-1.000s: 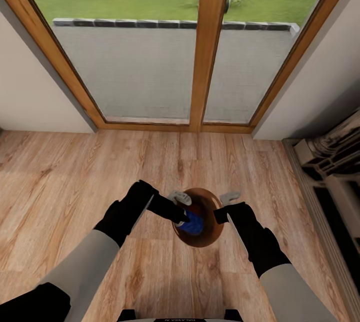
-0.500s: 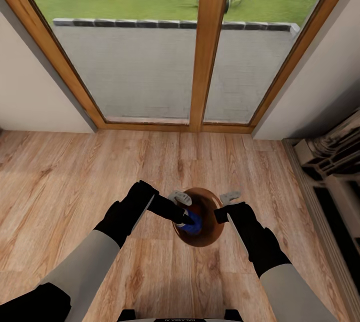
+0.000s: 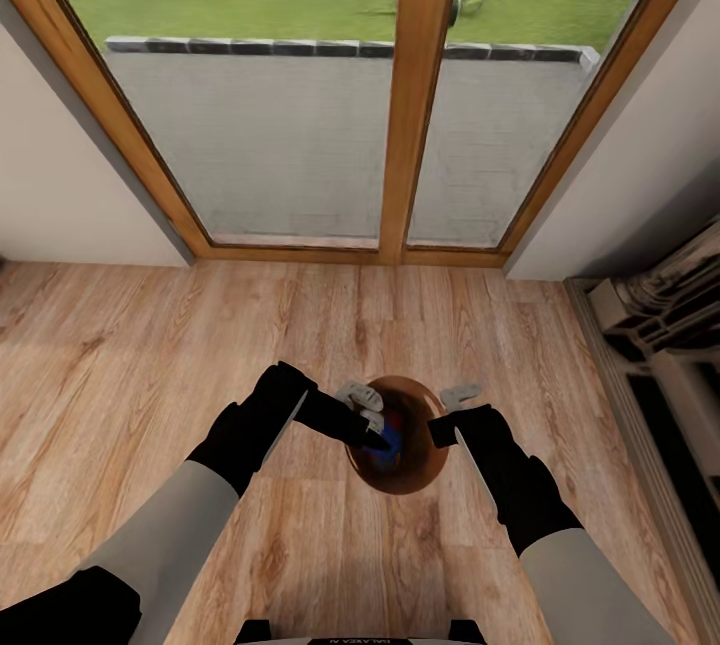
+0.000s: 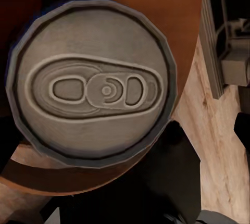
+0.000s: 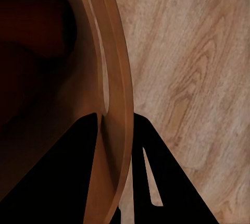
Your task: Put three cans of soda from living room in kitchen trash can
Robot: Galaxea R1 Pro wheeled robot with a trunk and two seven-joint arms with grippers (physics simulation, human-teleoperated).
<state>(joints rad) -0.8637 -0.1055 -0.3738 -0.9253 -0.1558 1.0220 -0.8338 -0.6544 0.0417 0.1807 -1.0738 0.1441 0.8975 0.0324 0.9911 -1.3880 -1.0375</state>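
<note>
The trash can (image 3: 418, 467), coppery-brown inside, stands on the wood floor between my two hands. My right gripper (image 3: 447, 413) is shut on its right rim; in the right wrist view the rim (image 5: 112, 52) runs between the two dark fingers (image 5: 78, 172). The dark blue can of soda (image 3: 393, 438) lies low inside the trash can, mostly hidden by my left gripper (image 3: 366, 417), which hangs open over the left rim. In the left wrist view the can's silvery top (image 4: 94, 86) faces the camera against the brown inner wall (image 4: 177, 5). A red-orange spot shows beside the blue can.
Wood-framed glass doors (image 3: 420, 125) stand straight ahead, with a lawn beyond. A white wall (image 3: 70, 175) flanks them on the left. A dark low unit (image 3: 670, 345) runs along the right side. Plank floor (image 3: 150, 355) lies all around the trash can.
The blue can has sunk deeper into the trash can and shows less blue than a second ago. Both arms and the camera have stayed still.
</note>
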